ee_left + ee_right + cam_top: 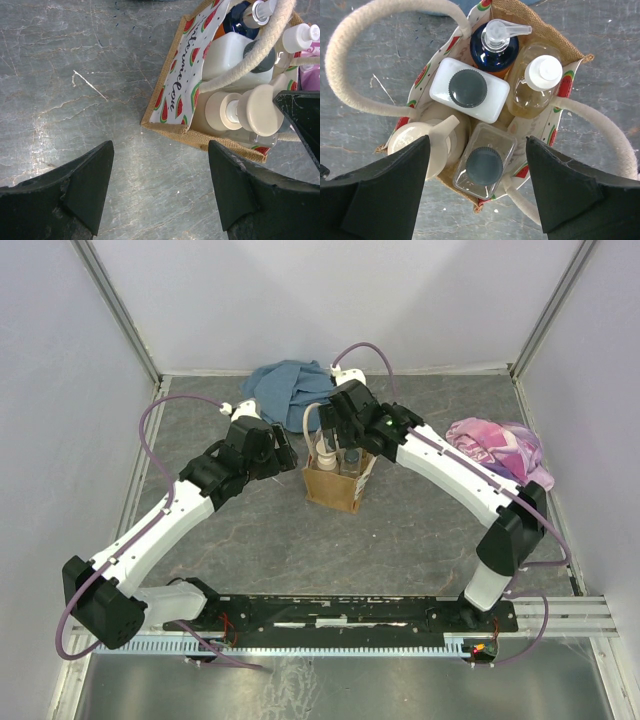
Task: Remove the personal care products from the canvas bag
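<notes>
a grey stone-look table (250,530) inside white walls, with the bag (333,488) standing upright near its middle

the right gripper (476,150) hangs right over the bag's open mouth, jaws spread wide and holding nothing; its two dark fingers (385,195) frame the near half of the bag without visibly touching bottles or fabric. between and just below them sit the clear bottle (484,166) with a dark cap and, to its left, the beige pump bottle (427,142). farther in stand the white bottle (469,90), a dark blue pump bottle (495,47) and a pale amber bottle (535,85) with a white cap, all packed upright. the rope handles (380,20) loop out to either side

the left gripper (160,150) is also spread and empty, over bare table just beside the bag's left side, its fingers apart from the fabric

a blue cloth (290,385) lies behind the bag, a pink cloth (500,445) well off to the right
</notes>
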You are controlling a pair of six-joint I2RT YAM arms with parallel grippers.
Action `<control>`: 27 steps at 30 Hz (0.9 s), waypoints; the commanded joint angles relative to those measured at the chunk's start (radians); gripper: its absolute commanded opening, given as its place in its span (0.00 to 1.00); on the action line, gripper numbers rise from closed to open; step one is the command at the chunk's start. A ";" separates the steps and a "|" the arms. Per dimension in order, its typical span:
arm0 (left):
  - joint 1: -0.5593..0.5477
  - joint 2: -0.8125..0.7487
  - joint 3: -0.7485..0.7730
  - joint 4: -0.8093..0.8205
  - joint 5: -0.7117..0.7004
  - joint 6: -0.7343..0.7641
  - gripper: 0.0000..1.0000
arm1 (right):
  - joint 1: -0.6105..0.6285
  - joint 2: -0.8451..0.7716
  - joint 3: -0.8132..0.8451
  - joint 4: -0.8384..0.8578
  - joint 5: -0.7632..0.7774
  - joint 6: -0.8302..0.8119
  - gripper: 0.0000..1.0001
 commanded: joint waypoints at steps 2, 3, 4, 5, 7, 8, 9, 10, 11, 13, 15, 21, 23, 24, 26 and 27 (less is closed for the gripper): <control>0.002 -0.030 -0.008 0.012 -0.007 0.017 0.82 | -0.024 -0.051 -0.118 0.023 -0.063 0.082 0.84; 0.003 -0.030 -0.012 0.015 -0.004 0.016 0.82 | -0.025 -0.053 -0.128 0.027 -0.076 0.088 0.84; 0.002 -0.029 -0.016 0.018 -0.002 0.014 0.82 | -0.025 -0.050 -0.133 0.026 -0.087 0.091 0.84; 0.003 -0.029 -0.019 0.020 0.005 0.012 0.82 | -0.026 -0.050 -0.139 0.024 -0.096 0.096 0.84; 0.002 -0.027 -0.023 0.024 0.013 0.010 0.82 | -0.026 -0.051 -0.148 0.026 -0.114 0.108 0.84; 0.003 -0.026 -0.024 0.024 0.013 0.009 0.82 | -0.025 -0.053 -0.154 0.030 -0.119 0.116 0.84; 0.003 -0.029 -0.025 0.024 0.013 0.009 0.82 | -0.025 -0.058 -0.160 0.034 -0.122 0.122 0.84; 0.003 -0.029 -0.026 0.023 0.014 0.009 0.82 | -0.026 -0.063 -0.169 0.038 -0.126 0.125 0.84; 0.002 -0.031 -0.026 0.022 0.011 0.009 0.82 | -0.027 -0.066 -0.171 0.037 -0.127 0.126 0.84; 0.003 -0.036 -0.026 0.017 0.007 0.011 0.82 | -0.032 -0.071 -0.169 0.011 -0.114 0.136 0.84; 0.001 -0.042 -0.025 0.009 0.003 0.014 0.82 | -0.038 -0.099 -0.196 0.017 -0.110 0.140 0.84; 0.003 -0.055 -0.041 0.008 -0.002 0.013 0.82 | -0.054 -0.194 -0.292 0.043 -0.109 0.154 0.85; 0.003 -0.052 -0.044 0.010 0.007 0.009 0.82 | -0.058 -0.210 -0.313 0.034 -0.112 0.152 0.85; 0.002 -0.052 -0.045 0.012 0.011 0.007 0.82 | -0.060 -0.217 -0.323 0.035 -0.113 0.152 0.85; 0.003 -0.050 -0.047 0.018 0.018 0.004 0.82 | -0.063 -0.228 -0.348 0.041 -0.122 0.150 0.85; 0.003 -0.049 -0.049 0.019 0.022 0.003 0.82 | -0.065 -0.229 -0.353 0.039 -0.124 0.152 0.85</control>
